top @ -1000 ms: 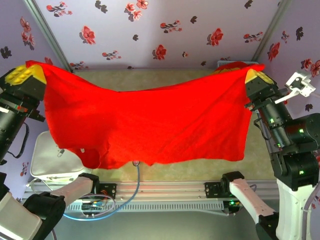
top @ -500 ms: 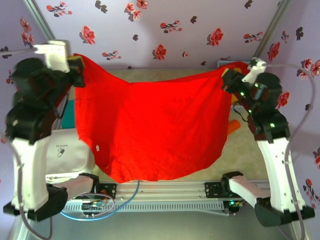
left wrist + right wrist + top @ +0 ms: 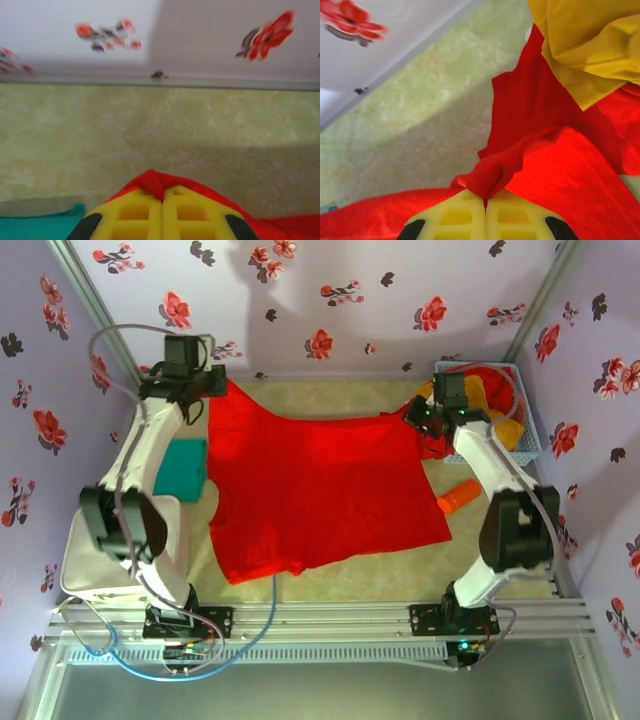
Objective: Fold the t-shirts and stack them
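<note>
A bright red t-shirt point(image 3: 320, 490) hangs from both grippers over the middle of the table. My left gripper point(image 3: 218, 390) is shut on its far left corner, where a red tuft point(image 3: 152, 181) sticks out between the yellow fingers point(image 3: 130, 215). My right gripper point(image 3: 418, 418) is shut on the far right corner, a red fold point(image 3: 492, 175) pinched between its fingers point(image 3: 517, 217). A teal-green t-shirt point(image 3: 182, 468) lies folded at the left. A mustard-yellow t-shirt point(image 3: 590, 45) and more red cloth point(image 3: 520, 100) hang out of the basket at the right.
The pale blue mesh basket point(image 3: 527, 420) stands at the back right corner. An orange cylinder point(image 3: 457, 496) lies on the table right of the spread shirt. A white box point(image 3: 95, 560) sits at the left front. Floral walls close in the back and sides.
Both arms have swung forward and down from a raised hold. The red shirt, hanging stretched between the grippers before, now hangs lower, with its far edge still held up off the table.
</note>
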Controlling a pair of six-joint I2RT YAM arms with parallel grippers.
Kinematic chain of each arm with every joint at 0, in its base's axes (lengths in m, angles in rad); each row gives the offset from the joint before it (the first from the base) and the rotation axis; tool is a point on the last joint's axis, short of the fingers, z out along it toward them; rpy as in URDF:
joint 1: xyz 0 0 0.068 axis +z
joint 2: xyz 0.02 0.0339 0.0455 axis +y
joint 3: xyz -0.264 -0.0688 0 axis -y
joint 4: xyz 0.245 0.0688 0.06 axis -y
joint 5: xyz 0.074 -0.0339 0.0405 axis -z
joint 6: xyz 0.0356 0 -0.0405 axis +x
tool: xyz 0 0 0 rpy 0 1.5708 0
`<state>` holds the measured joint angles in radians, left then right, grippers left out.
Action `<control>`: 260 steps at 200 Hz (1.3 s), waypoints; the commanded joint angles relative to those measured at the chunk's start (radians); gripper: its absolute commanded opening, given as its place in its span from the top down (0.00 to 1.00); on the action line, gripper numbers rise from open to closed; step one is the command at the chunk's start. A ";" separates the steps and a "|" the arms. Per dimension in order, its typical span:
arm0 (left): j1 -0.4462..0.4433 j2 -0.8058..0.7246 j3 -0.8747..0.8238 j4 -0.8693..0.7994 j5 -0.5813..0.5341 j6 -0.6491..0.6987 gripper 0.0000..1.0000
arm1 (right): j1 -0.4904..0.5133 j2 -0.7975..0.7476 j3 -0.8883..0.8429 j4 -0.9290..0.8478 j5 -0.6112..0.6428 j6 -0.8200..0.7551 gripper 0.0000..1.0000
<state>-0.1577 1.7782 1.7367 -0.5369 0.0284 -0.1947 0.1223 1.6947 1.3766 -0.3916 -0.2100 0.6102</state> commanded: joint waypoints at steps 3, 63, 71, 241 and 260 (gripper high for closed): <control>0.004 0.088 0.078 0.058 0.073 -0.090 1.00 | -0.037 0.105 0.136 0.019 -0.089 0.000 1.00; 0.004 0.042 -0.044 0.071 0.097 -0.185 1.00 | -0.078 0.162 0.128 0.014 -0.134 -0.016 1.00; 0.003 0.023 -0.069 0.063 0.097 -0.203 1.00 | -0.079 0.162 0.122 0.000 -0.141 -0.017 1.00; -0.123 -0.508 -0.753 0.070 0.001 -0.639 1.00 | -0.082 0.123 -0.011 -0.208 -0.041 -0.069 1.00; -0.133 -0.530 -0.796 0.087 -0.001 -0.668 1.00 | -0.080 0.138 -0.017 -0.200 -0.050 -0.064 1.00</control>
<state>-0.2771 1.2919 0.9871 -0.4870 0.0601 -0.7895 0.0456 1.8400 1.3750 -0.5644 -0.2832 0.5598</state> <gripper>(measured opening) 0.042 0.045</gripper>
